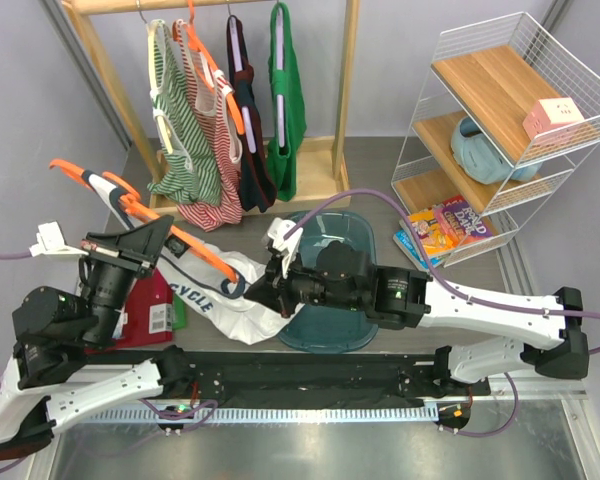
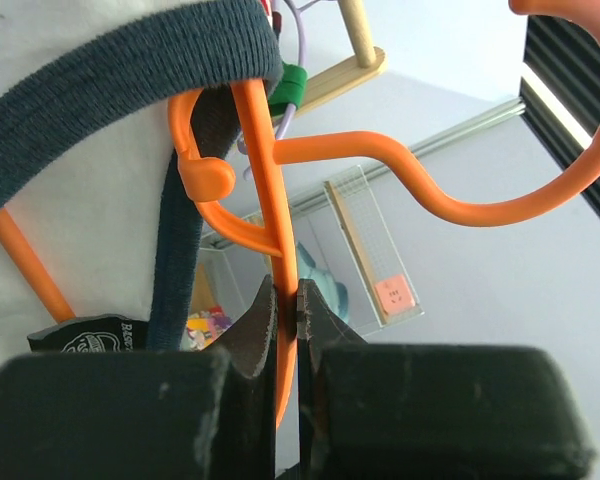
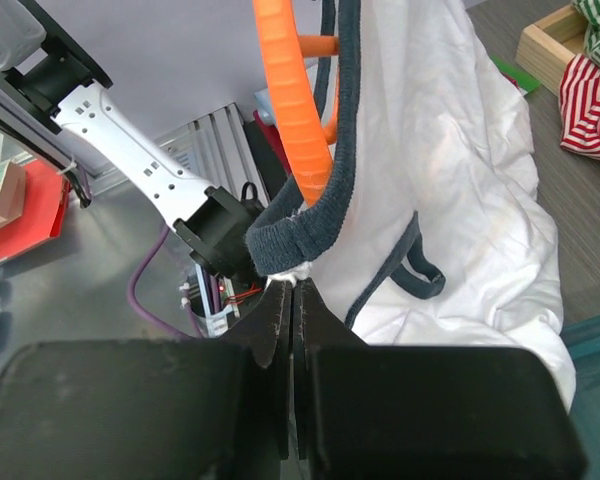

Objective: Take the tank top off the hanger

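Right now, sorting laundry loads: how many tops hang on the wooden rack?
4, left to right: green-striped top, red-striped top, dark navy top, solid green top. Another could hide between them.

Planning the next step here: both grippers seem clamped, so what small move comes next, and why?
Probably the right gripper should slide the strap of the tank top off the hanger arm's end: it pinches the navy trim draped over that arm, while the left gripper clamps the hanger.

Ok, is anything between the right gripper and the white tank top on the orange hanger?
Nothing visible. The right gripper is shut on the navy-trimmed white tank top, at its strap edge, beside the thin orange plastic hanger, which the left gripper clamps.
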You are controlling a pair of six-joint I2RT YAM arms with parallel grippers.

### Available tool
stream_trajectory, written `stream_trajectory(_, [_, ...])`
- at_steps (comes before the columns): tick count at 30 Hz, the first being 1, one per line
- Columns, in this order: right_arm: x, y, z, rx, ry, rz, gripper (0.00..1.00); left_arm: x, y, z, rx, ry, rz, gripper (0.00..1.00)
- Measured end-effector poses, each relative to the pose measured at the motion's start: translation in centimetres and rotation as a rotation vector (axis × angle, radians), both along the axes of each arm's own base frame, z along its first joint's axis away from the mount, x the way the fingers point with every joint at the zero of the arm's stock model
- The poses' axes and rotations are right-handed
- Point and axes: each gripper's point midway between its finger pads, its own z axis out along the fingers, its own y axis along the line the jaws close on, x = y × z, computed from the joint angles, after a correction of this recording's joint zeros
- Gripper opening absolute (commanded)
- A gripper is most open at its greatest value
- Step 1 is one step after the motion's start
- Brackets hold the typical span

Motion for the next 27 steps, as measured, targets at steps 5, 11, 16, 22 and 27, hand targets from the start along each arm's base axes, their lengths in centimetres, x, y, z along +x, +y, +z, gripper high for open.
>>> stream_trajectory(5, [-0.2,0.2,-1.1,0.015,0.018,0.007,0.01,-0.6,0.0,0.3,-0.065,-0.003,-0.04,0.0])
stream_trajectory(11, [0.4,0.1,-3.2,-0.003,0.033,-0.036,0.01,-1.8,-0.3,0.6,-0.133,-0.007,-0.122,0.0])
stream_trajectory(16, [1.2,-0.1,-3.9,-0.009,0.049,-0.092,0.01,-3.6,-1.9,-0.5,-0.119,0.019,-0.27,0.0])
stream_trajectory(22, [1.5,0.1,-3.9,0.012,0.053,-0.113,0.01,-5.9,-3.2,-3.3,-0.137,0.053,-0.425,0.0])
stream_trajectory(27, [1.5,0.3,-4.2,0.009,0.054,-0.11,0.02,-7.2,-4.4,-4.8,-0.109,0.087,-0.522,0.0])
